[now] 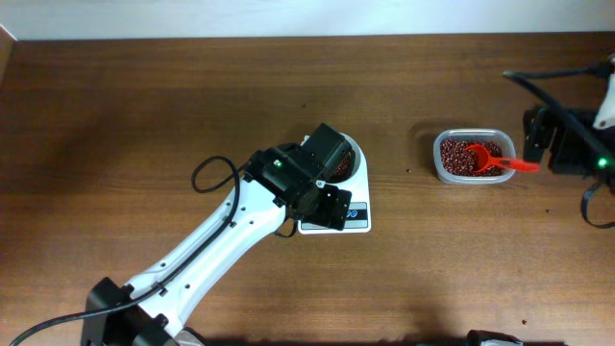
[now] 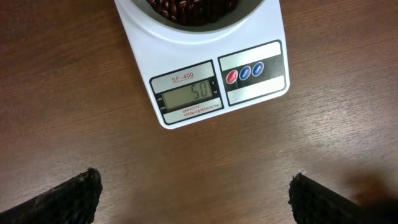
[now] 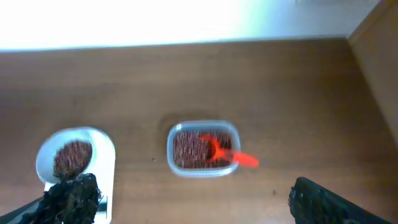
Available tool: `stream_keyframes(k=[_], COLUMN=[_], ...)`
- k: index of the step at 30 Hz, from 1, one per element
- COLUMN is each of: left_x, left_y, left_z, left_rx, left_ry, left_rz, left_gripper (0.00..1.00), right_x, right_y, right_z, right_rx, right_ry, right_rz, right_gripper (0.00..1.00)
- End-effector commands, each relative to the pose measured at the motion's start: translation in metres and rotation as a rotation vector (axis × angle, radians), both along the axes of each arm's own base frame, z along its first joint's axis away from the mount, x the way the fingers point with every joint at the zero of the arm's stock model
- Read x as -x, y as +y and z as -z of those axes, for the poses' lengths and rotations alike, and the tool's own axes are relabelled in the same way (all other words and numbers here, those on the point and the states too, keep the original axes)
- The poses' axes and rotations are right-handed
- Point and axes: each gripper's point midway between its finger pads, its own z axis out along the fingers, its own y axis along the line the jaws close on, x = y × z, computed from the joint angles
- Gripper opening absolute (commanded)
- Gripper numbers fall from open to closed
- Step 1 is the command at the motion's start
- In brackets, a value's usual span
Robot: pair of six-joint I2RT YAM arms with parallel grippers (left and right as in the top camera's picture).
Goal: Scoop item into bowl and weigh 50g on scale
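The white scale (image 2: 186, 56) shows in the left wrist view, and its display (image 2: 189, 93) reads 50. The white bowl (image 2: 255, 15) stands on it and holds red-brown beans (image 2: 186, 7). My left gripper (image 2: 196, 196) is open and empty, just in front of the scale. In the overhead view it (image 1: 332, 205) hangs over the scale (image 1: 357, 219) and hides part of the bowl (image 1: 354, 159). My right gripper (image 3: 193, 199) is open and empty, back from the bean tub, and shows at the far right overhead (image 1: 534, 139).
A clear plastic tub (image 1: 437, 159) of beans stands to the right of the scale, with a red scoop (image 1: 502, 161) lying in it, handle toward the right arm. It also shows in the right wrist view (image 3: 202, 127). A black cable (image 1: 207, 173) loops beside the left arm.
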Motion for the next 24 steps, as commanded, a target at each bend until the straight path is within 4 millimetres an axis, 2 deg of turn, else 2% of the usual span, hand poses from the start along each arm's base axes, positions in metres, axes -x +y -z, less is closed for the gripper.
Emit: stream_keyframes(k=[1, 2, 3, 4, 6, 7, 11, 13, 15, 17, 19, 20, 21, 22, 24], left_x=[0.000, 0.000, 0.000, 0.000, 0.000, 0.000, 0.000, 0.000, 0.000, 0.000, 0.000, 0.000, 0.000, 0.000, 0.000], left_y=[0.001, 0.001, 0.001, 0.001, 0.001, 0.001, 0.001, 0.001, 0.001, 0.001, 0.001, 0.001, 0.001, 0.001, 0.001], left_z=[0.003, 0.003, 0.003, 0.003, 0.003, 0.003, 0.003, 0.003, 0.003, 0.003, 0.003, 0.003, 0.003, 0.003, 0.003], left_rx=[-0.010, -0.010, -0.010, -0.010, -0.010, -0.010, -0.010, -0.010, -0.010, -0.010, -0.010, -0.010, -0.010, -0.010, -0.010], left_ry=[0.004, 0.004, 0.004, 0.004, 0.004, 0.004, 0.004, 0.004, 0.004, 0.004, 0.004, 0.004, 0.004, 0.004, 0.004], left_rz=[-0.015, -0.015, -0.015, -0.015, -0.015, -0.015, -0.015, -0.015, -0.015, -0.015, -0.015, -0.015, -0.015, -0.015, -0.015], left_gripper=[0.99, 0.99, 0.99, 0.99, 0.99, 0.99, 0.99, 0.99, 0.99, 0.99, 0.99, 0.99, 0.99, 0.99, 0.99], right_x=[0.007, 0.011, 0.014, 0.016, 0.024, 0.027, 0.009, -0.006, -0.049, -0.080, -0.093, -0.094, -0.090, -0.080, -0.069], right_y=[0.004, 0.002, 0.010, 0.014, 0.015, 0.015, 0.014, 0.021, 0.039, 0.059, 0.076, 0.083, 0.086, 0.085, 0.087], right_z=[0.054, 0.072, 0.095, 0.107, 0.119, 0.121, 0.112, 0.102, 0.084, 0.087, 0.107, 0.127, 0.144, 0.175, 0.201], right_rx=[0.007, 0.037, 0.035, 0.034, 0.031, 0.030, 0.036, 0.046, 0.054, 0.018, -0.037, -0.057, -0.065, -0.067, -0.072], right_ry=[0.148, 0.201, 0.268, 0.303, 0.357, 0.371, 0.292, 0.220, 0.022, -0.108, -0.177, -0.206, -0.224, -0.226, -0.256], right_rz=[-0.007, 0.005, -0.023, -0.038, -0.042, -0.042, -0.041, -0.064, -0.116, -0.185, -0.261, -0.294, -0.307, -0.305, -0.318], right_gripper=[0.99, 0.99, 1.00, 0.99, 0.99, 0.99, 0.99, 0.99, 0.99, 0.99, 0.99, 0.99, 0.99, 0.99, 0.99])
